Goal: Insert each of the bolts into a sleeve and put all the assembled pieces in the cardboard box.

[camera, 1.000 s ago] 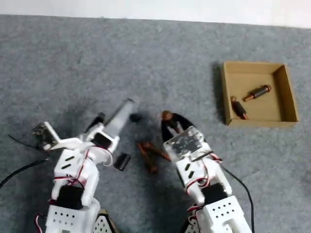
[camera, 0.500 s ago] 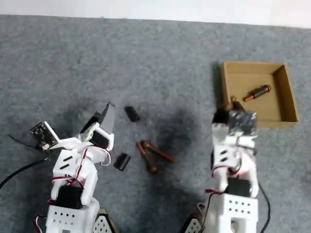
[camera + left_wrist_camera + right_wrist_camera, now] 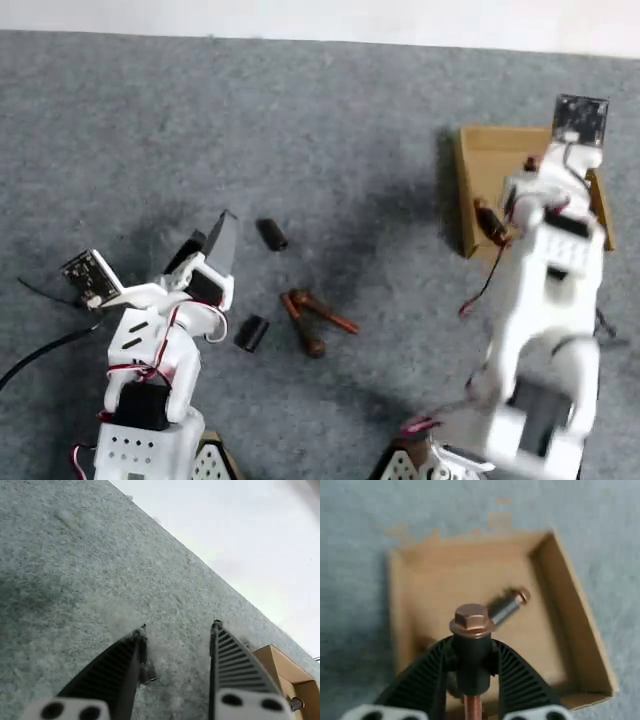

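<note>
Parts being counted on the table
Two bolts and two sleeves are lying loose toward six o'clock; three assembled pieces are showing at the one box at three o'clock.

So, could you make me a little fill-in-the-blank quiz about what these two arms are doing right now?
1. The right gripper is shut on a bolt-and-sleeve piece above the ____.
2. The left gripper is ____ and holds nothing.
3. Near the loose sleeves, ____ bolts lie on the table.
Missing words: cardboard box; open; two.
</note>
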Robot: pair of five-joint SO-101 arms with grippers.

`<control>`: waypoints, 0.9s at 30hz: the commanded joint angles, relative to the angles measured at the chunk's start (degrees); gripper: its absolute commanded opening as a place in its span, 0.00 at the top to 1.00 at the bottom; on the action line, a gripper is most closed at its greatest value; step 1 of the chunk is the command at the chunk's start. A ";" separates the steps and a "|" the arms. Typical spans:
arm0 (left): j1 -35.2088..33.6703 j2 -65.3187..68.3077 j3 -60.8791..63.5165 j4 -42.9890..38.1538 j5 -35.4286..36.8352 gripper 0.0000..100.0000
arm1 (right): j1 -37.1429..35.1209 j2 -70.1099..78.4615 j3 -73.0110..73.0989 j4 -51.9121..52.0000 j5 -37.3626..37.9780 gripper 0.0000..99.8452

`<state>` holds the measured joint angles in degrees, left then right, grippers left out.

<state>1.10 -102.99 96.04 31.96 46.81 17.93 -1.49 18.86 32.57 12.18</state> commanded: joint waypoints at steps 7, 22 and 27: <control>-0.57 -0.04 1.19 0.26 -1.14 0.80 | 8.22 22.64 -31.08 15.43 -0.09 0.99; -0.57 -0.04 1.19 0.35 -1.23 0.80 | 4.26 23.34 -33.10 30.55 -1.58 0.78; -1.36 -0.04 1.19 0.35 -1.32 0.80 | -1.36 11.12 -32.84 35.38 -6.59 0.78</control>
<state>1.10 -102.99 96.04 32.13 46.11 20.57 19.16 -11.12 65.19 7.43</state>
